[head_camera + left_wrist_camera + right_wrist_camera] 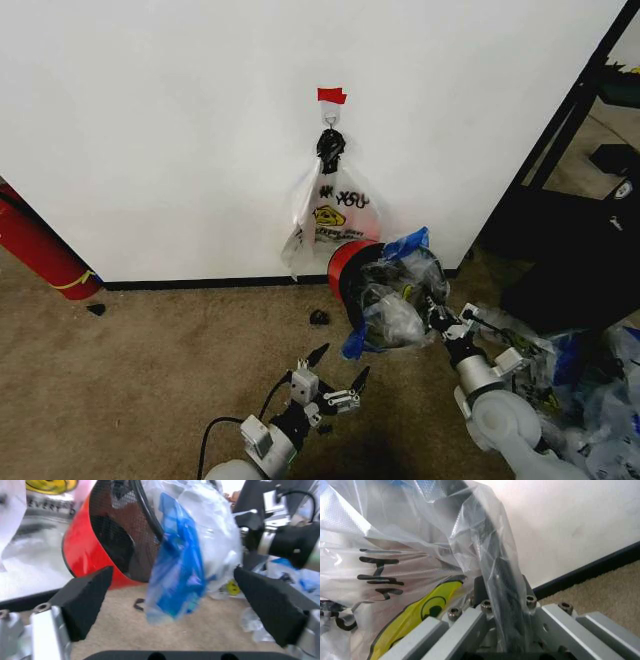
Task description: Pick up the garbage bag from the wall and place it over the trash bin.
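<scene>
Tipped on its side and lifted off the beige carpet [150, 370], small round black mesh trash bin with a red base [348, 268], red base toward the plain white wall with black baseboard [160, 150], mouth facing the robot. Draped over that mouth, thin see-through garbage bag with blue printed patches [398, 300], a blue fold hanging down below the rim [177, 577]. Clamped on the bin's black rim through the plastic, right gripper [437, 318], jaws closed tight on rim and film together in the right wrist view [502, 603]. Low and just short of the bin, left gripper [334, 372], black fingers [87, 596] spread wide apart, holding nothing, bag and bin framed between them but untouched. On the wall behind, clear bag with a yellow smiley face and black lettering [335, 215] hanging from a small metal hook [330, 118] under a red tape strip [331, 95]. Far right on the floor, pile of clear and blue plastic bags [590, 390].
</scene>
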Controlling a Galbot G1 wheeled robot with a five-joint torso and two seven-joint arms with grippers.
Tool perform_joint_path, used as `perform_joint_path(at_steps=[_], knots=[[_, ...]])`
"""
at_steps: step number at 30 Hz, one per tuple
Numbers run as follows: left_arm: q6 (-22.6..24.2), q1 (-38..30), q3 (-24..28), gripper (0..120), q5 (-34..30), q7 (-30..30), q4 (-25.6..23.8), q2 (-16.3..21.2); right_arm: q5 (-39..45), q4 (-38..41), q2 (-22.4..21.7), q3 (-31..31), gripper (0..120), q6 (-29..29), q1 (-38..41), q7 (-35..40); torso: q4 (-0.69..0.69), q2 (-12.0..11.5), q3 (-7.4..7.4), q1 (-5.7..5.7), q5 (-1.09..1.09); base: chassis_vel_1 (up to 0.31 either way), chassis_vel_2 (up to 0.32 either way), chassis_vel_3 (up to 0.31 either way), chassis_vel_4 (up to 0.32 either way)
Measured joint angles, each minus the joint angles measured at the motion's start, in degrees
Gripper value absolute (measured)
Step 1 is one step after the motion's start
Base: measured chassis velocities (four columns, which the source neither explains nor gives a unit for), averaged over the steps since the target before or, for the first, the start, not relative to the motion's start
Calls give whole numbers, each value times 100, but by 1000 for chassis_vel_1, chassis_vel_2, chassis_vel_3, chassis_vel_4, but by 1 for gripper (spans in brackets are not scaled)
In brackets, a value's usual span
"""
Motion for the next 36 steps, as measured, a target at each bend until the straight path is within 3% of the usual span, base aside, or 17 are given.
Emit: perform_joint_path(at_steps=[24, 27, 31, 36], knots=[[97, 115, -138, 1, -243, -447, 103, 212, -227, 285, 94, -33, 0, -153, -114, 226, 0, 0, 0, 0, -1, 0, 0, 0, 0], [193, 116, -153, 0, -160, -605, 162, 193, -220, 331, 93, -25, 0, -164, -143, 248, 0, 0, 0, 0, 0, 0, 0, 0, 0], [580, 95, -179, 0, 136, -1266, 330, 147, -218, 473, 76, 4, 0, -316, -207, 439, 0, 0, 0, 0, 0, 0, 0, 0, 0], [672, 112, -219, 0, 209, -1394, 379, 157, -234, 543, 53, 27, 0, -487, -232, 666, 0, -1, 0, 0, 0, 0, 0, 0, 0]])
